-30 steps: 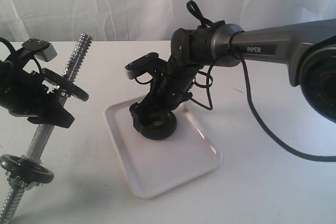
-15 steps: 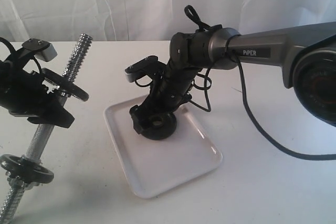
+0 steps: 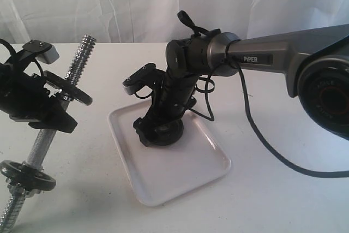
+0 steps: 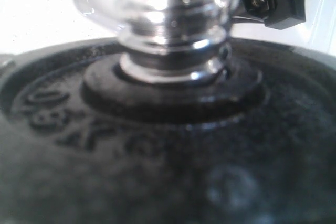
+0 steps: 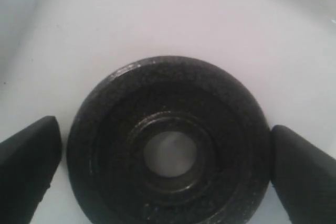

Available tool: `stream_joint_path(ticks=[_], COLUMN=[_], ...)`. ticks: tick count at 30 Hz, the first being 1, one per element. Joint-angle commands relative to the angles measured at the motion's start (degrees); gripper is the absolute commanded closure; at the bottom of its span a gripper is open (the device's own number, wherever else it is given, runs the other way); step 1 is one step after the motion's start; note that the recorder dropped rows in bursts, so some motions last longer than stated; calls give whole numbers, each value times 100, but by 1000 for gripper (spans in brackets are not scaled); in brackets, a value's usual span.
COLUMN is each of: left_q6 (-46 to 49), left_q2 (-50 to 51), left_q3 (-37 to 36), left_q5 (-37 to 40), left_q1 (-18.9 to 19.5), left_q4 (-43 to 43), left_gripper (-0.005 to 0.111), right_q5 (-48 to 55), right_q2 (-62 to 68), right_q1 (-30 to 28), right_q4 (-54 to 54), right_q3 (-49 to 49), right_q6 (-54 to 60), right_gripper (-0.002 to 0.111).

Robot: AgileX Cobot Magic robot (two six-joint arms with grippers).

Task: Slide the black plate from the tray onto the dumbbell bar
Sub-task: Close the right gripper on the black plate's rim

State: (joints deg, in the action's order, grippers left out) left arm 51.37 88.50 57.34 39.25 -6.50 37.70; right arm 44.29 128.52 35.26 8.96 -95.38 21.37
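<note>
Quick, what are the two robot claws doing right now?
Left gripper: closed, holding the long silver threaded dumbbell bar.
Right gripper: open, straddling the small round black plate on the white tray.

I read one word, PIPER, in white on a dark label (image 3: 251, 58) on the right arm (image 3: 283, 47). Raised characters on the disc (image 4: 157, 161) around the bar (image 4: 173, 24) are too blurred to read.

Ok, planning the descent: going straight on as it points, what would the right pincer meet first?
Probably the white tray: its open fingers flank the black plate, fingertips beside its rim.
</note>
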Motion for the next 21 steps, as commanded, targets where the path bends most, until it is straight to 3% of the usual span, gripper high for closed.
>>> stream_joint_path(ticks=[1,5,8,10,13,15,21], left_q6=[-13,-13,-13,-13,-13,-13,-13], left_q2=[-319,-319,-319,-319,-319,-319,-319], left_q3=[177,177,177,177,177,177,177], left_q5=[132,132,132,132,132,144,237], left_q1=[6,6,6,6,6,6,6], left_q4=[751,751,751,751,751,751,559], left_gripper=[107,107,107,107,107,107,107], right_q5=[301,332,382,407,431,431,840], right_q2=[101,101,101,101,101,101,-31], right_q1=[8,29,78,121,133,133,120], right_q4=[-2,-70,-325,-389,-341,-285,-180], right_q3=[53,53,53,53,53,53,-38], right_q6=[-238,-295,-478,-513,-522,-677,-847], right_gripper=[3,6,20,42,87,108,108])
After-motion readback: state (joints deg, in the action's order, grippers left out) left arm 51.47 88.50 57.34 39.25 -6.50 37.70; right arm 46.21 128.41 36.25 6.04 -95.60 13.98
